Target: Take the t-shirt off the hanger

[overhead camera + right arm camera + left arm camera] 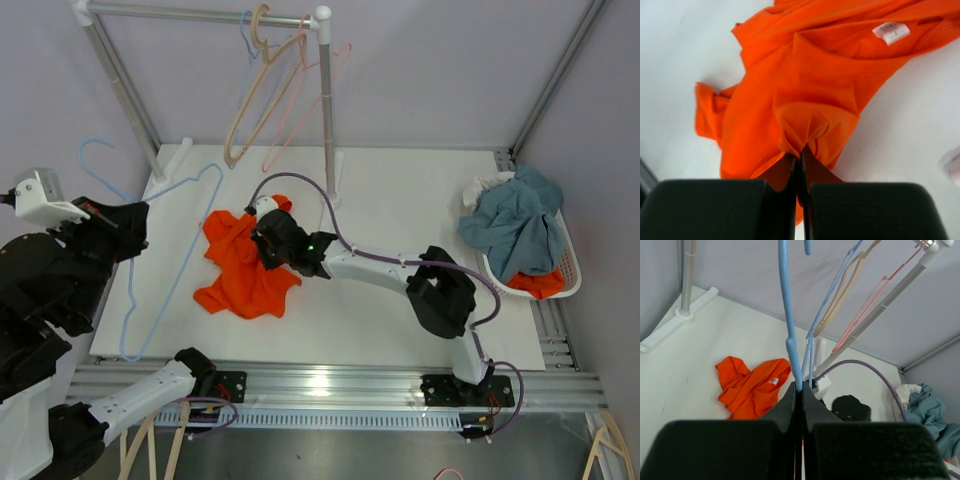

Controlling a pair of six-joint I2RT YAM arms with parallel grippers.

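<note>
The orange t-shirt (240, 262) lies crumpled on the white table, off the hanger; it also shows in the left wrist view (751, 386) and the right wrist view (805, 95). My right gripper (262, 240) is shut on a fold of the t-shirt (801, 149) a little above the table. The light blue hanger (168, 232) is bare and held up at the table's left side. My left gripper (128, 222) is shut on the hanger's wire (800, 386), and the wire rises from the fingertips in the left wrist view.
A clothes rail (200, 12) at the back holds beige and pink hangers (268, 85). Its upright pole (327, 110) stands near the middle back. A white basket (572, 262) with blue and orange clothes sits at the right edge.
</note>
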